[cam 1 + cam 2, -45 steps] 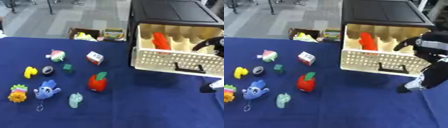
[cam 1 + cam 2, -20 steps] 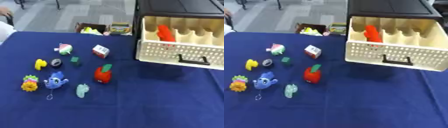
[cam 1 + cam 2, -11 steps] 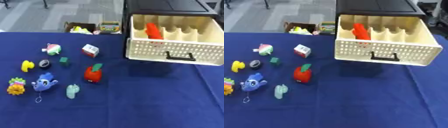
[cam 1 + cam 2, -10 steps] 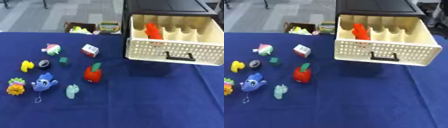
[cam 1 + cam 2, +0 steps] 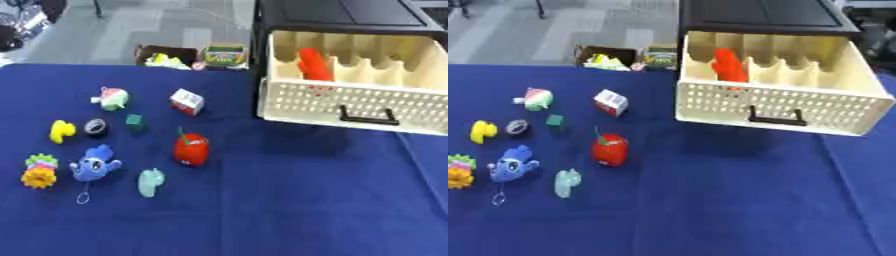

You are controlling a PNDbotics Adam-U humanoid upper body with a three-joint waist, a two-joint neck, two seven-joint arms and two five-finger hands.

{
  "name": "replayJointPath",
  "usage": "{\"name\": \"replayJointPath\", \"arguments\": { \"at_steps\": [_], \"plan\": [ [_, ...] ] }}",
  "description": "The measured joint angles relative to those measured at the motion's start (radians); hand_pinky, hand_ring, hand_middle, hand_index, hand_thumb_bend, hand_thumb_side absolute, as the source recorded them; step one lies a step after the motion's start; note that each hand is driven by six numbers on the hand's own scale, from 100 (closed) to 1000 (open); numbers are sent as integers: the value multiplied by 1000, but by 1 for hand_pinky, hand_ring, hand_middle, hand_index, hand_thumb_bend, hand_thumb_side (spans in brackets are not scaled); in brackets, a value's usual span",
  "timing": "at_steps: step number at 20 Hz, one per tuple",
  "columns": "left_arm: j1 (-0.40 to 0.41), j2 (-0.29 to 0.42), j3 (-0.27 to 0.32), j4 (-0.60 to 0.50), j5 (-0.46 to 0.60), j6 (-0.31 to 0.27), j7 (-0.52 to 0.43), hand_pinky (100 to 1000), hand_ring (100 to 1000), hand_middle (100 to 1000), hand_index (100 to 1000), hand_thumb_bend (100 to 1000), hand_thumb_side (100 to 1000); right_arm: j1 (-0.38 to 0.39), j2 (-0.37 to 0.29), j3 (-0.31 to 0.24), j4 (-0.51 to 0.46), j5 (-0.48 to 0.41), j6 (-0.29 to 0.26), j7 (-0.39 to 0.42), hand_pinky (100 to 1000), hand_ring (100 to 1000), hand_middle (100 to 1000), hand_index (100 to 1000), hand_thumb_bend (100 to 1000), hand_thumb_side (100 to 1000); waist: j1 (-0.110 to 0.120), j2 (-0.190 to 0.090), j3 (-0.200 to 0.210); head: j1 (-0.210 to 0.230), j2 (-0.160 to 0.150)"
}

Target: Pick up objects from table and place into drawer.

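Only part of the left robot hand showed, at the top left of the left view, so the hands' state couldn't be told. The cream drawer (image 5: 350, 102) stood pulled out of its black cabinet (image 5: 759, 15), an orange thing (image 5: 728, 64) upright in its left compartment. Red apple (image 5: 191, 149), blue toy (image 5: 92, 164), yellow duck (image 5: 59, 131) and small white box (image 5: 186, 101), print unreadable, lay apart on the blue bench (image 5: 262, 200), well left of the drawer.

Test lab – blue-clothed table (image 5: 289, 200), grey carpet floor (image 5: 114, 35), toy box (image 5: 164, 54)
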Motion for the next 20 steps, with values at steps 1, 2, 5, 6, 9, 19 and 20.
{"name": "replayJointPath", "arguments": {
  "at_steps": [1,2,5,6,9,19,20],
  "plan": [
    [-15,2,-9,15,-21,-12,-46,768,849,792,995,436,878,3,0,0,0,0,-1,-1,212,403,332,806,257,997,1,0,-1,3,-1],
    [-27,4,-18,30,-40,-22,-89,767,848,794,990,439,876,6,0,0,0,0,-2,-3,212,404,332,805,257,998,1,0,-2,7,-2],
    [-66,4,-47,70,-86,-48,-198,766,849,799,992,429,854,7,0,0,0,0,-5,-6,214,405,334,806,256,999,4,0,-4,22,-4],
    [-79,4,-55,83,-97,-55,-225,766,849,799,993,430,853,8,0,0,0,0,-6,-8,215,405,334,805,255,1000,5,0,-4,25,-4],
    [-112,3,-79,119,-123,-71,-288,761,848,800,996,434,826,8,0,0,0,0,-10,-15,230,413,343,805,247,1000,6,-1,-4,29,-5],
    [-146,-17,-170,232,-191,-77,-522,760,839,775,957,616,851,8,0,0,0,-4,-18,-53,236,411,342,800,224,997,11,-1,-9,32,-8],
    [-148,-20,-179,244,-198,-72,-537,760,840,775,968,624,852,8,1,0,0,-4,-19,-56,236,411,342,799,223,997,11,-1,-10,33,-8]
  ]
}}
